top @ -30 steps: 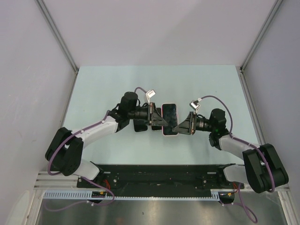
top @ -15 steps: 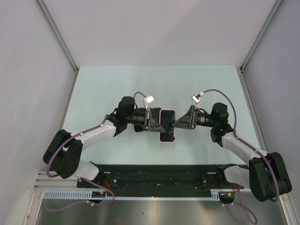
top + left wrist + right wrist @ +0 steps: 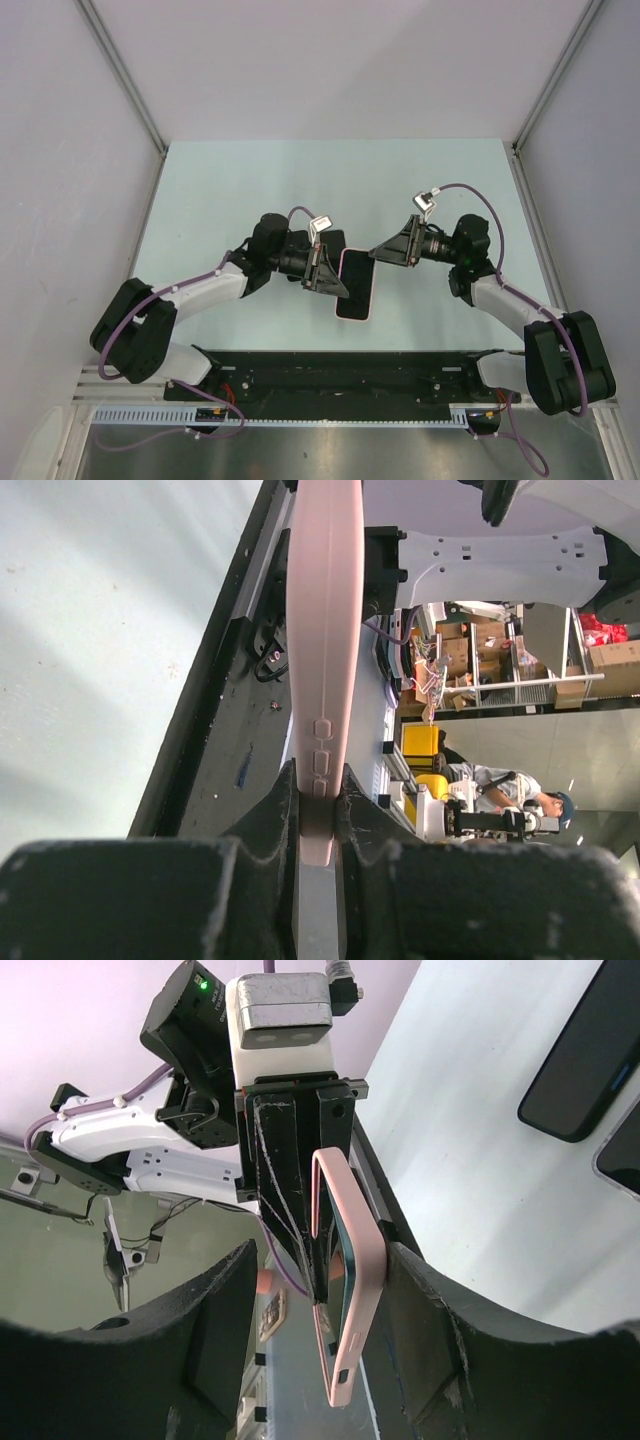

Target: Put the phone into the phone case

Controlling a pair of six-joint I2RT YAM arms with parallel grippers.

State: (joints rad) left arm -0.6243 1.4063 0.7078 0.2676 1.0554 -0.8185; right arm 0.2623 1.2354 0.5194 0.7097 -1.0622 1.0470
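From above, the right gripper (image 3: 380,252) has just let go. A second ago it was pinched shut at the right edge of the case (image 3: 370,287); now its jaws stand apart and it has drawn back toward the upper right, just beside the top corner. The left gripper (image 3: 330,278) alone carries the case, clamped on its left edge, and has swung it lower and slightly askew above the table (image 3: 200,200). The phone (image 3: 353,285) shows as a dark face with pink rim all round it. I judge it seated, or nearly so, with the right arm still to grip or press it again. In the left wrist view the case (image 3: 322,630) runs edge-on away from the camera, with its moulded side buttons just above the fingers (image 3: 275,810) that squeeze it from both sides. Boxes and a person sit far behind, but nothing there can be read. In the right wrist view the wide-spread fingers (image 3: 215,1350) hold nothing. Ahead of them the case (image 3: 362,1290) hangs in the left gripper's jaws, a thin teal-dark edge of the phone (image 3: 345,1245) inside its rim. Two spare phones (image 3: 585,1055) lie on the table at upper right. No brand, label or writing is legible in any view.
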